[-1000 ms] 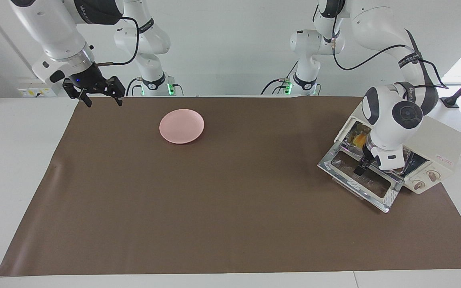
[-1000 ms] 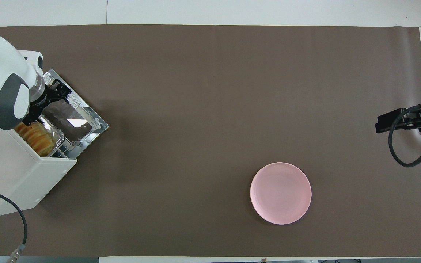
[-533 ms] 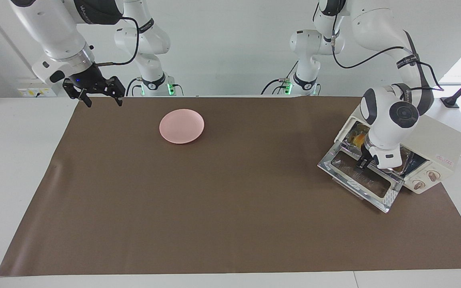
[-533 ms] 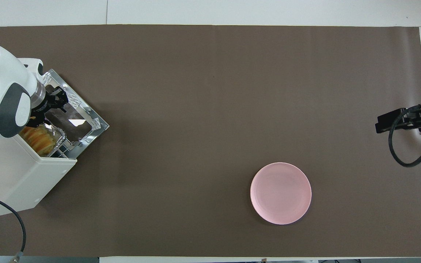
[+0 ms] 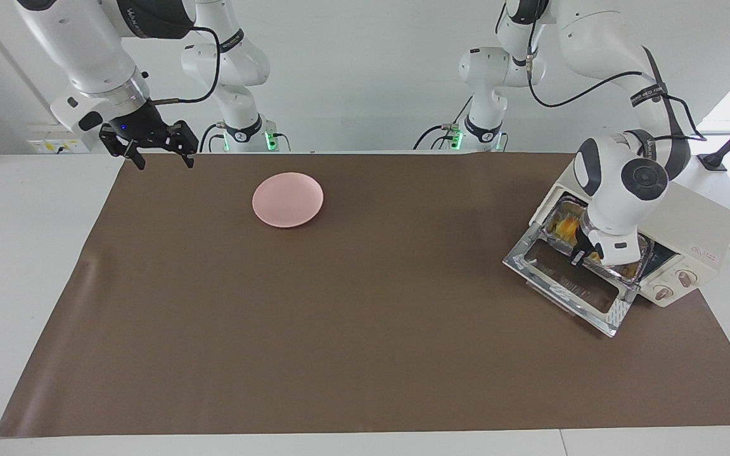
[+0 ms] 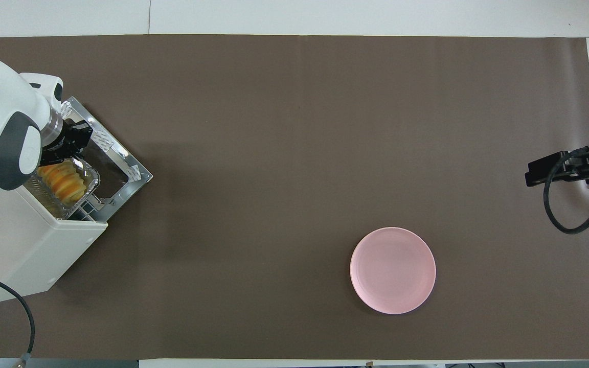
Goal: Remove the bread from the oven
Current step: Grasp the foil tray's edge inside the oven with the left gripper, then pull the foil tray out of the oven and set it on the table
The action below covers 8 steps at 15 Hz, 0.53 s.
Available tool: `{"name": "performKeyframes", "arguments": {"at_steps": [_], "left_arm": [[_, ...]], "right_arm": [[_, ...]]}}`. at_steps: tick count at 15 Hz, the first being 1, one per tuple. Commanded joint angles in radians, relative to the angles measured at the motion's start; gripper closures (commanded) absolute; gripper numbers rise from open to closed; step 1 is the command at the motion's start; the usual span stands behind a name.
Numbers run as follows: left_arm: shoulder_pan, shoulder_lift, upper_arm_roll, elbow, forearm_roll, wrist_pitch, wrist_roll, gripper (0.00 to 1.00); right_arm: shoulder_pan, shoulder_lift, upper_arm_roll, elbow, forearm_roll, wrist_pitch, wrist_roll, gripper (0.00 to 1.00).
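At the oven's (image 6: 28, 255) open door, bread (image 6: 62, 183) — ridged, yellow-orange — sits in foil tray (image 6: 90, 180); left pincer (image 5: 583, 256) clenched, right pincer (image 5: 159, 152) released.

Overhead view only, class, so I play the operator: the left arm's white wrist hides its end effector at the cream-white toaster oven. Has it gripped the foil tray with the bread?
Observer: Yes, the left end effector is shut on the front rim of the crinkled silver foil tray, above the lowered glass door.
Operator: And the right end effector?
Observer: It waits open over the brown mat, at its edge at the right arm's end.
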Motion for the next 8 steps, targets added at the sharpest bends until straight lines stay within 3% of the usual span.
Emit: {"name": "performKeyframes", "arguments": {"at_steps": [1,5,8], "left_arm": [[-0.082,0.047,0.005,0.121,0.015,-0.019,0.060,1.00],[-0.159,0.114,-0.041,0.244,-0.120,-0.054,0.063,1.00],[-0.337,0.189,-0.069,0.254,-0.134,-0.037,0.058,1.00]], "right_arm": [[-0.015,-0.022,0.009,-0.021,-0.011,-0.005,-0.022,0.00],[-0.015,-0.022,0.009,-0.021,-0.012,-0.005,-0.022,0.00],[-0.015,-0.022,0.009,-0.021,-0.011,-0.005,-0.022,0.00]]}}
